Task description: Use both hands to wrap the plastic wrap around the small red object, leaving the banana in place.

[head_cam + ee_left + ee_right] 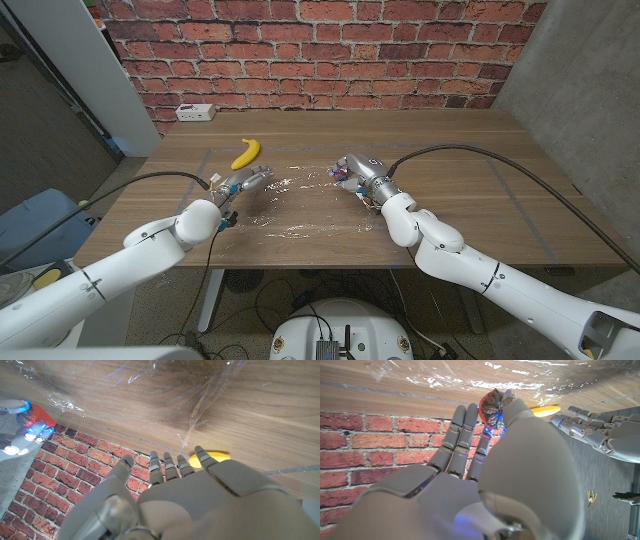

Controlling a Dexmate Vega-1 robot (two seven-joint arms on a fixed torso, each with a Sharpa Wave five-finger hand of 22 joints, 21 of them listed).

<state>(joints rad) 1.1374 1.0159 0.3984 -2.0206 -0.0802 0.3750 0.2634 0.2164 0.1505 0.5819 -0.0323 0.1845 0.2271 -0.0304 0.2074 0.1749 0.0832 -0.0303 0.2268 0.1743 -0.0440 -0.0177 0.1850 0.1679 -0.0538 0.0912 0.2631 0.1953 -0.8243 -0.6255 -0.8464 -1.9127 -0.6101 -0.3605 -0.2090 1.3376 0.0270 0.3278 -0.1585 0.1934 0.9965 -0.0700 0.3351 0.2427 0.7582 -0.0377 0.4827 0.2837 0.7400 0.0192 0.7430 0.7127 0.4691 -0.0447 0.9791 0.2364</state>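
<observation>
The small red object (341,173) sits at the right side of the clear plastic wrap (290,205), which lies crinkled on the table. My right hand (360,172) pinches the red object (492,404) between thumb and fingertips (470,415). In the left wrist view the red object (34,414) shows among the right hand's lit fingertips. My left hand (245,182) hovers at the wrap's left edge, fingers (165,465) stretched out and apart with nothing in them. The yellow banana (246,152) lies just beyond the left hand, off the wrap (150,390).
A white power strip (194,112) lies at the table's far left edge by the brick wall. The wooden table (470,160) extends bare to the right of my right hand. The banana (545,410) lies close to the left hand (600,435).
</observation>
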